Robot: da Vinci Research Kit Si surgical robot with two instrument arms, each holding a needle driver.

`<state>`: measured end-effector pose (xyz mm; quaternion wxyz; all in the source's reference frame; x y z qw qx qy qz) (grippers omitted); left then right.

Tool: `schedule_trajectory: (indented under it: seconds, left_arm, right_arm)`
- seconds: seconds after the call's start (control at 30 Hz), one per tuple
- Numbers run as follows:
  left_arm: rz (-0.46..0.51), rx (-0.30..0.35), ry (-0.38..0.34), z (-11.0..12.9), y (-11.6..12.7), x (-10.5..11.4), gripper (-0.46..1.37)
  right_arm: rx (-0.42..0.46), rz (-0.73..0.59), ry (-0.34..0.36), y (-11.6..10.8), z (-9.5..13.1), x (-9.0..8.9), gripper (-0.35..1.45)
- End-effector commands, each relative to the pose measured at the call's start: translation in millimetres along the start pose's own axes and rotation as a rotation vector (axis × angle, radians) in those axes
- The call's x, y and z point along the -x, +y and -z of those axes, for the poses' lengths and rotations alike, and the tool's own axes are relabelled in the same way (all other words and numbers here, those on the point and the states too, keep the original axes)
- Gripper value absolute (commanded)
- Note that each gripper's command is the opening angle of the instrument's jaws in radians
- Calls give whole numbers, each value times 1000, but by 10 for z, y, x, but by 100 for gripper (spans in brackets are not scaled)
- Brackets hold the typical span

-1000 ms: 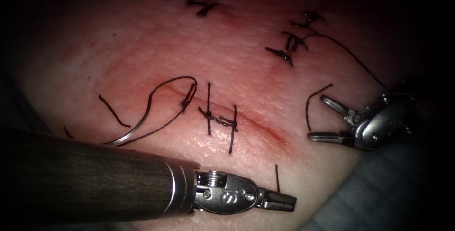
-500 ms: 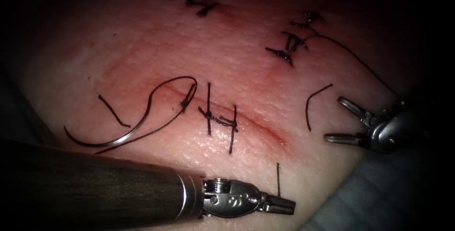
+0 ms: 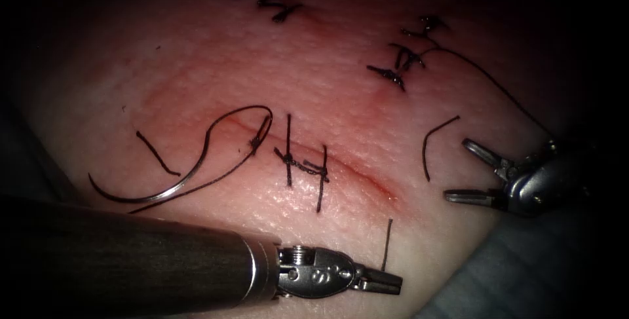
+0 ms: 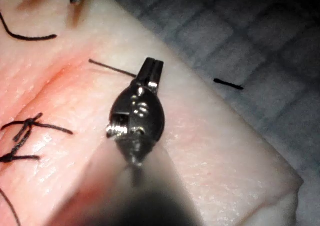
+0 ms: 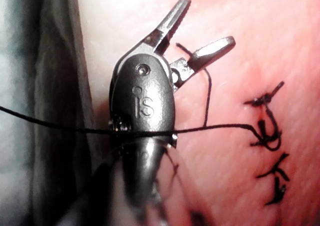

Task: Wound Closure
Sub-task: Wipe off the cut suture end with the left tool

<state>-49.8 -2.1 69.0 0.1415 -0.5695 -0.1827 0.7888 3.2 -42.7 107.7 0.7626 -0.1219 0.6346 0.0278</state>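
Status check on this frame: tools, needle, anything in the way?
Left tool shut on a cut end of thread. Right tool open, empty. Needle free on the tissue, left of the cut. Loose thread draped across right tool.

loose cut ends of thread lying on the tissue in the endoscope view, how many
3, more may be hidden: one cut end inside the needle's curve, one by the open right gripper, one at the shut left gripper.
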Motion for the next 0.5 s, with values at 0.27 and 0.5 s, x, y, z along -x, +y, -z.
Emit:
schedule_trajectory:
  seconds: [0.27,0.5]
  left_arm:
    - [3,18,1,6,-3,4,-35]
    - [6,22,3,7,-1,1,-35]
  right_arm:
    - [-6,1,-6,-2,-5,-1,144]
    - [-16,2,-7,-4,-14,-3,144]
